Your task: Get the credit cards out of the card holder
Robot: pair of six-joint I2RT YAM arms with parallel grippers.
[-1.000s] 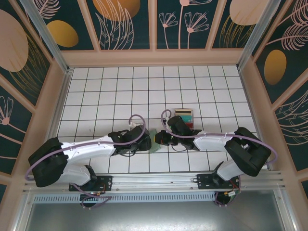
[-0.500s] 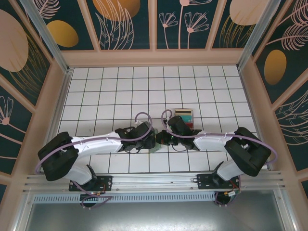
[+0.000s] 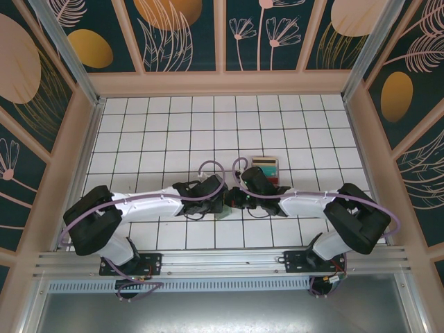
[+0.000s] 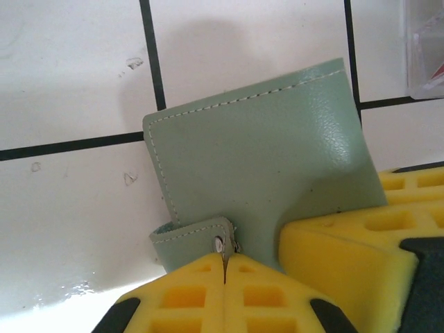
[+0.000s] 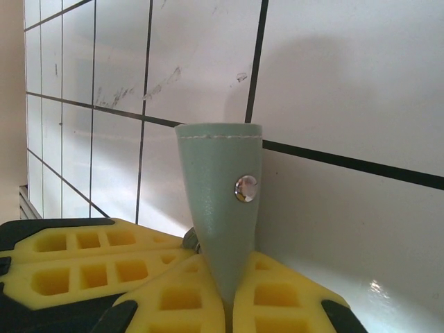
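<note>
The left gripper (image 4: 223, 269) is clenched on the snap tab of the grey-green card holder (image 4: 257, 159) and the right gripper (image 5: 227, 295) on its other edge, at the near middle of the tiled desk (image 4: 69, 76).

Top view: both arms reach inward from the near edge and meet near mid-table. The left gripper (image 4: 224, 260) comes in from the left, the right gripper (image 5: 229, 291) from the right, and the card holder (image 4: 263, 159) is between them, above the tiled table (image 4: 69, 76).

Left wrist view: the holder's snap tab is pinched between the left pads. A right-gripper pad (image 4: 333, 257) touches the holder's lower right corner.

Right wrist view: the holder's folded edge stands upright, clamped between the right pads.

The tray (image 4: 424, 48) lies behind the right gripper, just beyond it, with the credit cards (image 3: 265, 164) in it.
</note>
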